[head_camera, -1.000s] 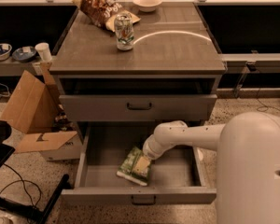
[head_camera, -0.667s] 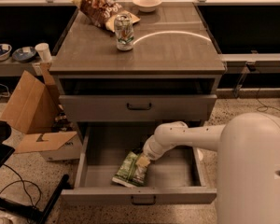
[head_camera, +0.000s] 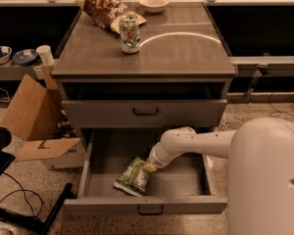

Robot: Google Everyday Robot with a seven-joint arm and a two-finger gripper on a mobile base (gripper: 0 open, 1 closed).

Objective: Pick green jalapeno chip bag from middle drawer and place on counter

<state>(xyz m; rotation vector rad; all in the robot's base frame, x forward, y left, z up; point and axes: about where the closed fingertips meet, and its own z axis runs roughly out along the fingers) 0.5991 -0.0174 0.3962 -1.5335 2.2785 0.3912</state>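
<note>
The green jalapeno chip bag (head_camera: 134, 176) lies tilted on the floor of the open middle drawer (head_camera: 186, 204), left of centre and near the front. My gripper (head_camera: 150, 166) reaches down into the drawer on the white arm (head_camera: 201, 142), and its tip sits on the bag's upper right end. The counter (head_camera: 186, 58) is the grey-brown cabinet top with a pale arc across it.
On the counter stand a soda can (head_camera: 130, 34), a larger brown chip bag (head_camera: 104, 8) and a white bowl (head_camera: 154, 3) at the back centre. A closed grey drawer front (head_camera: 145, 112) sits above the open drawer. A cardboard box (head_camera: 34, 111) stands left of the cabinet.
The chip bag has shifted left and toward the drawer's front, turning more slanted. The gripper end has stayed against its upper right end and moved slightly with it.
</note>
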